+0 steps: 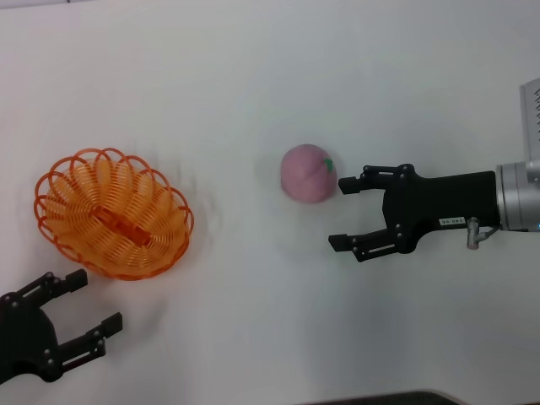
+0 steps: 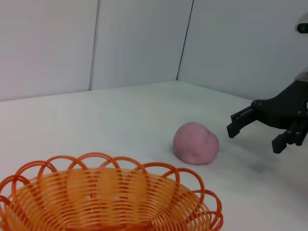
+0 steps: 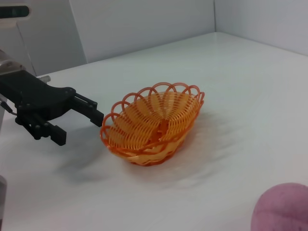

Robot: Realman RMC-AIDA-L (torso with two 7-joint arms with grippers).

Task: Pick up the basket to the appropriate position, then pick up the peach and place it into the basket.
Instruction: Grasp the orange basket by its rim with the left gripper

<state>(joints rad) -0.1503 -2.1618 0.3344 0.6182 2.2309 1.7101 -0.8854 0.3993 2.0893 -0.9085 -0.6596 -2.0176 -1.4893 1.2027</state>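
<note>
The orange wire basket [image 1: 112, 213] sits on the white table at the left; it also shows in the left wrist view [image 2: 106, 199] and the right wrist view [image 3: 154, 120]. The pink peach [image 1: 307, 173] lies near the middle, with its green leaf mark toward my right gripper; it shows too in the left wrist view [image 2: 196, 143] and the right wrist view [image 3: 283, 208]. My right gripper [image 1: 342, 213] is open and empty just right of the peach, one fingertip close to it. My left gripper [image 1: 94, 299] is open and empty, just in front of the basket.
The white table [image 1: 253, 321] spreads all around. Light walls stand behind it in the wrist views.
</note>
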